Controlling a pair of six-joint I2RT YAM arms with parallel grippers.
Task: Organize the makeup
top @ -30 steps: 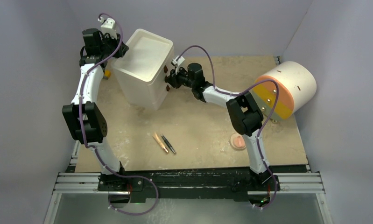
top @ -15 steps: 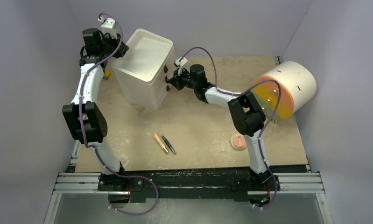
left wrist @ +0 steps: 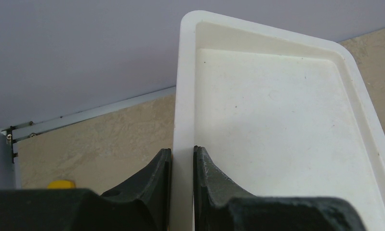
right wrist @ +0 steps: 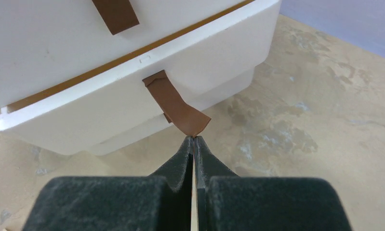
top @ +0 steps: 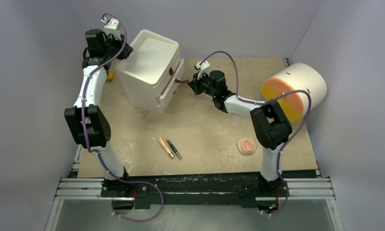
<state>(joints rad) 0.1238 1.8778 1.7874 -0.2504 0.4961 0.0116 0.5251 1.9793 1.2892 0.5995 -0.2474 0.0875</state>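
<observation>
Top external view: the left gripper (top: 119,51) is at the far left corner of the white three-drawer cabinet (top: 149,53), which stands on the far left part of the counter (top: 209,125). The left wrist view shows its two fingers (left wrist: 157,178) clamped on the raised rim of the cabinet top, one on each side of the rim. The right gripper (top: 190,84) is just right of the cabinet front, level with the middle drawer (top: 170,85), which stands partly out of the cabinet. The right wrist view shows this gripper closed, fingertips together, pinching the free end of the brown tab (right wrist: 173,103) fixed to that drawer front; the tab is stretched from the drawer to the fingertips. A second brown tab (right wrist: 115,14) sits on the drawer above. The makeup lies on the near half of the counter, apart from both grippers: the tan pencil (top: 165,147) and the dark pencil (top: 174,148) lie side by side near the centre, and the pink compact (top: 246,145) lies well to their right, beside the right arm. The large white cylinder (top: 303,77) with its orange-yellow face lies at the far right.
</observation>
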